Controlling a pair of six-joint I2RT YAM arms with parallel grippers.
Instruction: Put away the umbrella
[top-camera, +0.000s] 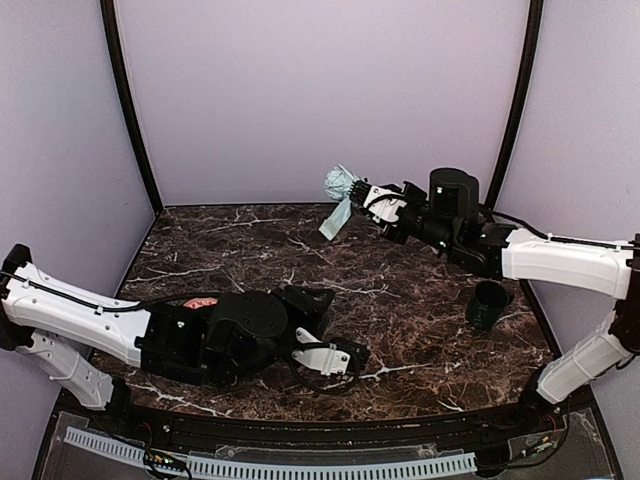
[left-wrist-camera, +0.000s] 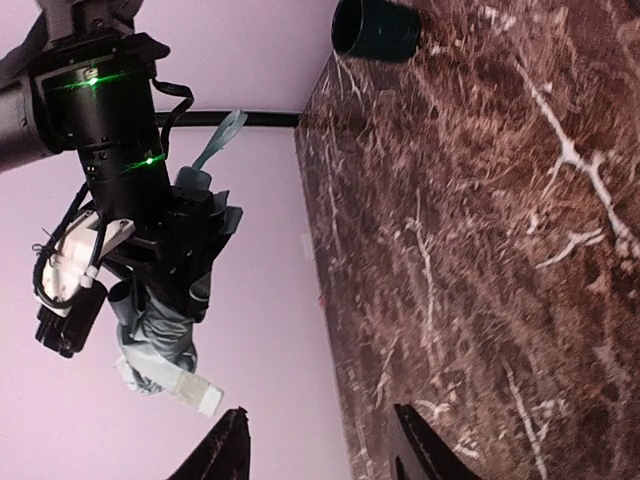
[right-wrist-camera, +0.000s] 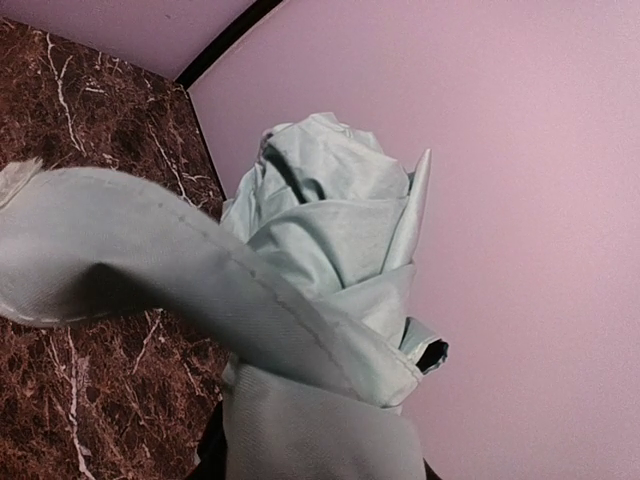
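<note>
The umbrella (top-camera: 343, 184), a folded bundle of pale mint-green fabric, hangs in the air near the back wall. My right gripper (top-camera: 374, 201) is shut on it, and its closing strap (top-camera: 335, 221) dangles below. In the right wrist view the umbrella (right-wrist-camera: 330, 300) fills the frame and covers the jaws. My left gripper (top-camera: 345, 358) is raised over the front middle of the table. In its own view the left gripper (left-wrist-camera: 320, 412) is open with nothing between the fingers, and the umbrella (left-wrist-camera: 160, 335) shows far off in the right gripper's hold.
A dark green cup (top-camera: 488, 305) stands upright on the marble table (top-camera: 250, 250) at the right, below the right forearm; the cup (left-wrist-camera: 375, 28) also shows in the left wrist view. Lilac walls enclose the back and sides.
</note>
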